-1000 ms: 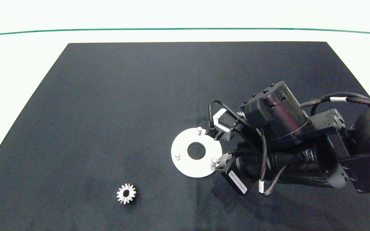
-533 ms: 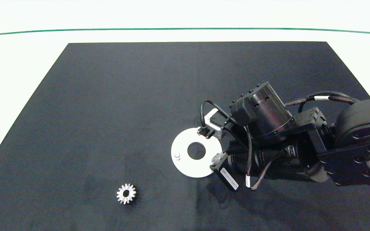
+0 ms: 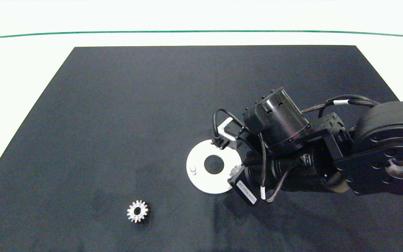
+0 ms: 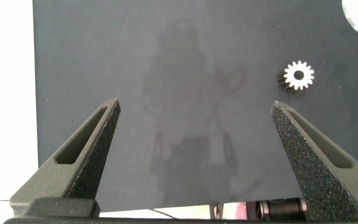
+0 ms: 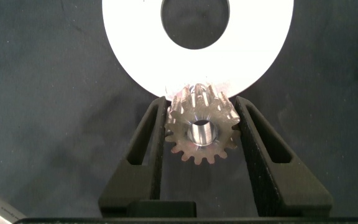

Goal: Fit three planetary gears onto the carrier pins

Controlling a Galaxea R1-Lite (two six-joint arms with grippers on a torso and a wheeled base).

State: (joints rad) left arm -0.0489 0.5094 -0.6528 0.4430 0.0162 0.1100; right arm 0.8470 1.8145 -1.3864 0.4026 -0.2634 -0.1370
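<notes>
Since the earlier frame, your right gripper (image 5: 201, 134) has advanced over the disc's (image 3: 201, 182) right rim — fingers clamping a gear (image 5: 201, 130); left gripper (image 4: 194, 155) open, idle. Misaligned bore would jam on the pin.

Bright metal gear meets matt white disc on a dark, cloth-like mat

The gear (image 5: 202, 134) held at the edge of the carrier disc (image 5: 197, 46) looks like bare silver-grey metal with a dull sheen; the disc is smooth, matt white, seemingly plastic. The right hand (image 5: 201, 140) has matt black fingers (image 5: 146, 149); the left hand (image 4: 194, 149) shows grainy, rough-textured pads (image 4: 297, 146). The mat (image 3: 135, 122) is matt, faintly fuzzy; the counter (image 3: 19, 70) around it smooth white.
</notes>
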